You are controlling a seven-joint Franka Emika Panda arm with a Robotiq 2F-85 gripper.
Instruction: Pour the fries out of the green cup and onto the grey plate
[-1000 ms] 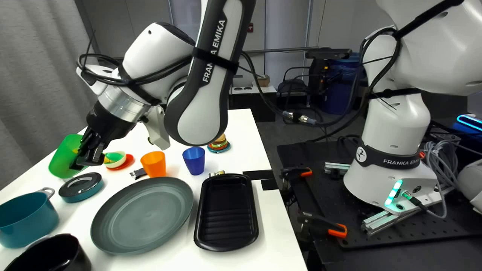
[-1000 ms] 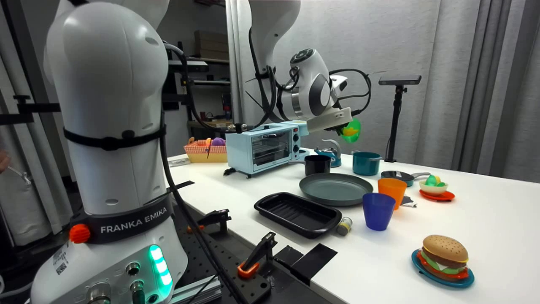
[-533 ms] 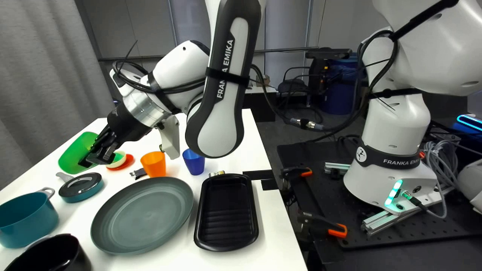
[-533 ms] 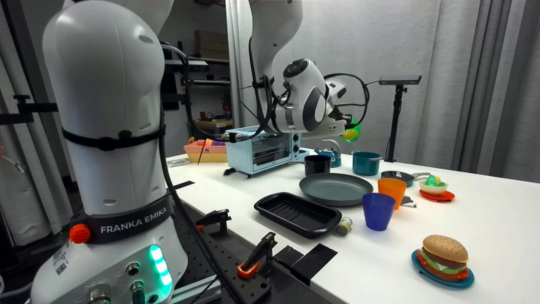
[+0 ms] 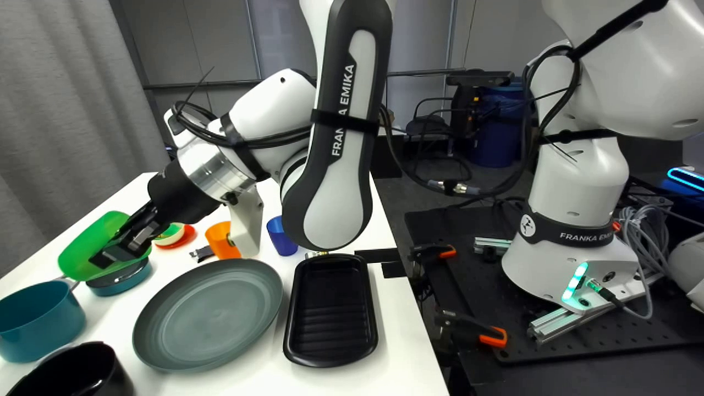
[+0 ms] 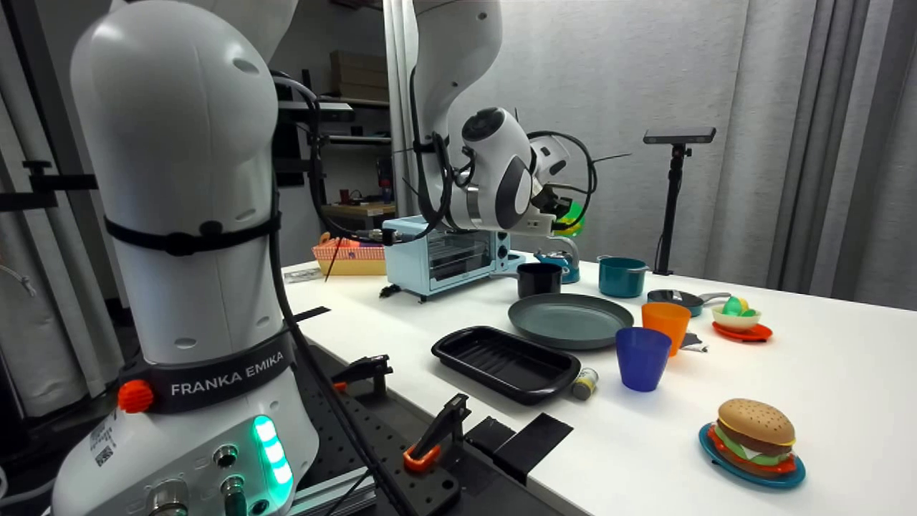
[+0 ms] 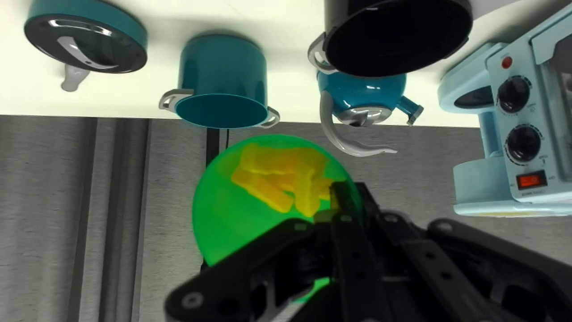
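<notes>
Step in hand, as I read it: carry to the pour, pour not started. Black two-fingered gripper (image 7: 351, 192) has its fingers clamped on the wall of the wide-mouthed lime-green plastic cup (image 5: 88, 247), cup tilted and up in the air. Short bright-yellow toy fries (image 7: 286, 172) show through the green in the wrist view, bunched together inside. Target is the large round grey-green plate (image 5: 214, 313) with raised rim, no fries on it, set in from the robot-side edge of the white tabletop (image 5: 399, 330); ribbed black rectangular tray (image 5: 330, 297) sits between plate and that edge. Cup looks short of the plate, toward the edge by the grey fabric curtain (image 5: 60, 110). Can't tell exactly where its mouth points. Next, I'd say: shift cup toward the robot-side edge until the mouth is over plate centre, lower, then tip slowly. Tip early and fries likely miss the rim.
</notes>
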